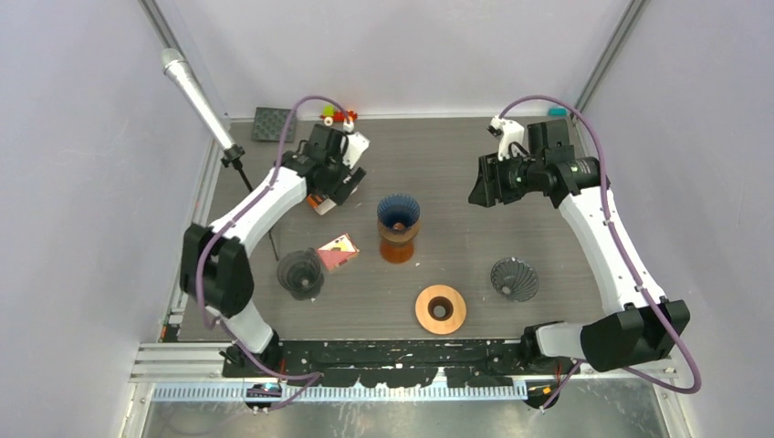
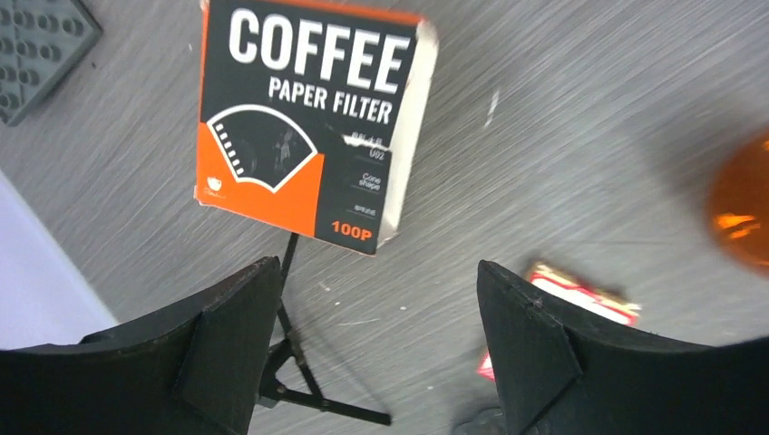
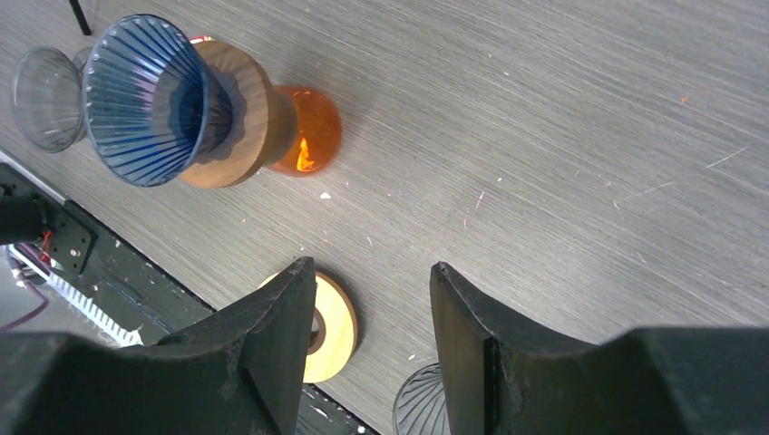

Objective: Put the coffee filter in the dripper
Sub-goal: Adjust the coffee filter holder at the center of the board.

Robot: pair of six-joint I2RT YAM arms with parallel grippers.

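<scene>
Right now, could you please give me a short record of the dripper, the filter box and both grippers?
dripper: blue ribbed dripper on a wooden collar over an orange glass carafe, mid-table; no paper inside
filters: black-and-orange coffee filter box on the table, ahead of the left gripper
left gripper: open, empty
right gripper: open, empty, away from the dripper
task: filter not yet placed
</scene>
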